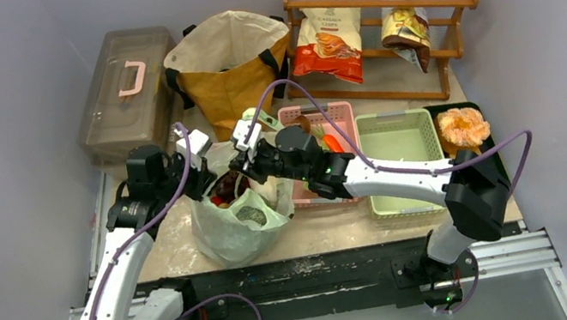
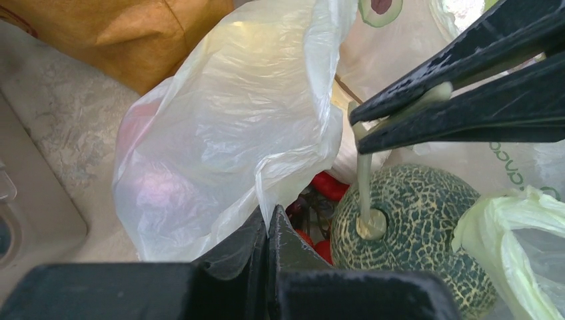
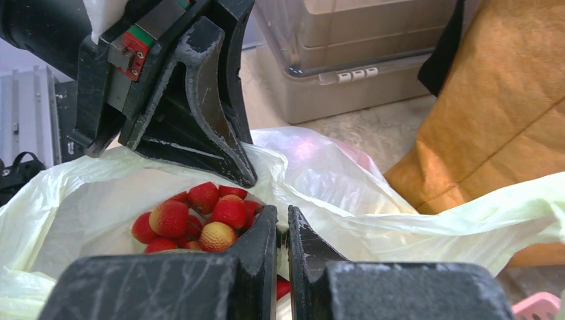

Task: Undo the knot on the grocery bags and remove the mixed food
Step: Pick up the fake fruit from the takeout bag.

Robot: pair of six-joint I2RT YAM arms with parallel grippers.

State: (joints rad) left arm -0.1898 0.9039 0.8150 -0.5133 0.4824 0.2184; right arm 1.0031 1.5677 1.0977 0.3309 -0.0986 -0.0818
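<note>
The pale-green plastic bag point(image 1: 227, 230) stands open in front of the mustard tote point(image 1: 235, 72); no knot shows. Inside lie a netted green melon point(image 2: 413, 227) and red fruits point(image 3: 200, 217). My left gripper point(image 2: 268, 223) is shut on the bag's left rim and holds the film up. Seen from the left wrist, my right gripper point(image 2: 356, 127) is shut on the melon's pale stem point(image 2: 364, 187), just above the fruit. In the right wrist view its jaws point(image 3: 282, 223) stand nearly together over the bag's mouth, with the melon hidden below them.
A grey-brown box with a pink handle point(image 1: 124, 86) sits back left. A pink basket point(image 1: 336, 107) and a green basket point(image 1: 401, 158) stand right of the bag, then a black tray point(image 1: 432, 109). A wooden rack point(image 1: 380, 31) with chip bags and a can is behind.
</note>
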